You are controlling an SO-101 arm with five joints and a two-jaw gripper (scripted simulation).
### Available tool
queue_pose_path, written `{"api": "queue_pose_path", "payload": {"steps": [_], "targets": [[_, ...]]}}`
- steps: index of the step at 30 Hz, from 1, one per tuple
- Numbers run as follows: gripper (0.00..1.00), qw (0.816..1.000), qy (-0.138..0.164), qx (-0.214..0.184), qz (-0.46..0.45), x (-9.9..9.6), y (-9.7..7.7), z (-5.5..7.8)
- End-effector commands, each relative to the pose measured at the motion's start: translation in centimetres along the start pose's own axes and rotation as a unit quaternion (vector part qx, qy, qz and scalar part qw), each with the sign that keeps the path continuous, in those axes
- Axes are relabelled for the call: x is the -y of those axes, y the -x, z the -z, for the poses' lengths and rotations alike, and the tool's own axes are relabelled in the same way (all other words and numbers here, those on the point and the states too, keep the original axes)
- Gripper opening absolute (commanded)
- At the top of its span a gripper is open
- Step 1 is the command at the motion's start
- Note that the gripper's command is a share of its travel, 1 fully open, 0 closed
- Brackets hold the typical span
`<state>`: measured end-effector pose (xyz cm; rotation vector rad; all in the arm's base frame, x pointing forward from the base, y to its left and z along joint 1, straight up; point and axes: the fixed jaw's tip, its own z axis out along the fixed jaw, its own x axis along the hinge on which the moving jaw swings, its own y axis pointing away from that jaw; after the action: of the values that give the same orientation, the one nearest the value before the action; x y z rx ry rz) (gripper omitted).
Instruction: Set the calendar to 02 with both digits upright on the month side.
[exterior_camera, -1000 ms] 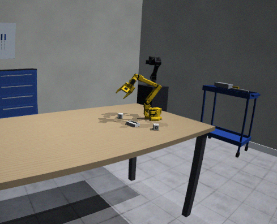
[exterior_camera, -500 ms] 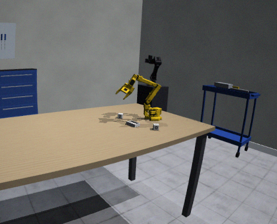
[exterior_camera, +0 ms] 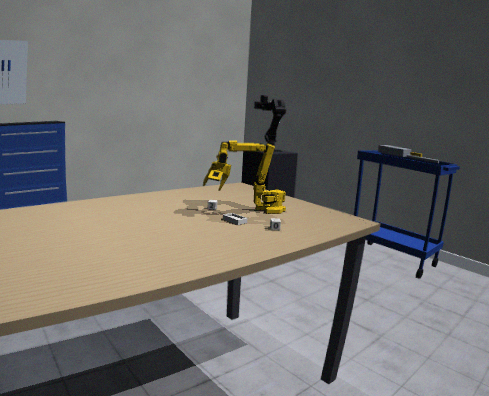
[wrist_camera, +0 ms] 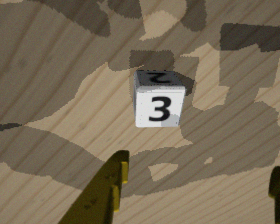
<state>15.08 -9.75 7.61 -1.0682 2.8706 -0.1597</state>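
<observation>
Our yellow gripper (exterior_camera: 217,176) hovers, fingers partly spread, pinching nothing, above the small white number cube (wrist_camera: 159,99) near the tabletop's (exterior_camera: 130,250) far edge. Off-centre fingers could tip it, hiding the 2.

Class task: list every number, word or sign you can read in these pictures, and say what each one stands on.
"3": top face of the cube under the pincer.
"2": its far side face, seen inverted.
Front face of the second cube: too small to read.
Tray: any lettering is too small to read.
Wall poster: blue marks only, unreadable.
</observation>
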Motion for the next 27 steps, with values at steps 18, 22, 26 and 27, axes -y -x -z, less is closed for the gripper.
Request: {"api": "queue_pose_path", "payload": {"steps": [18, 22, 26, 27], "targets": [[0.35, 0.999, 0.05, -0.013, 0.006, -0.3, -0.51, -1.65], [0.35, 0.999, 0.05, -0.013, 0.006, -0.3, -0.51, -1.65], [0.35, 0.999, 0.05, -0.013, 0.006, -0.3, -0.51, -1.65], [0.35, 0.999, 0.05, -0.013, 0.006, -0.3, -0.51, -1.65]]}}
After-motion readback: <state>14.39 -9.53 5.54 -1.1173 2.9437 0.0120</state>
